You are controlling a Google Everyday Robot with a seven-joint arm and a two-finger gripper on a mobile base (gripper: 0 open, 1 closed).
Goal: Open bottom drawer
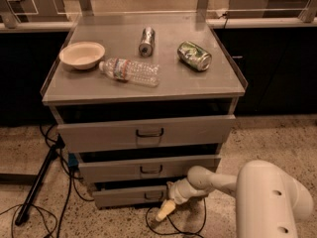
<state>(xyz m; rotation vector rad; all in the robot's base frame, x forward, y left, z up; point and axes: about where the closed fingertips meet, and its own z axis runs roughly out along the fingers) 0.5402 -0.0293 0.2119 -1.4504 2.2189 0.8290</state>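
Camera view. Grey cabinet (208,86) with three drawers. On its top: a pale bowl (82,54) at left, a clear water bottle (130,71) lying on its side just beside it, a silver can (146,41) on its side toward the back, and a green can (194,55) on its side at right. The top drawer (188,130) and middle drawer (109,171) both sit slightly out from the frame. Black cables (62,207) and a dark stand leg (35,185) lie on the speckled floor at left; another cable loops under my arm (218,181).

The bottom drawer (124,196) is lowest, just above the floor, with its front slightly proud of the frame. My gripper (168,206) is low at the right end of that front, beside the small handle (152,196), angled down toward the floor. It is released, but I cannot tell whether it touches the handle.
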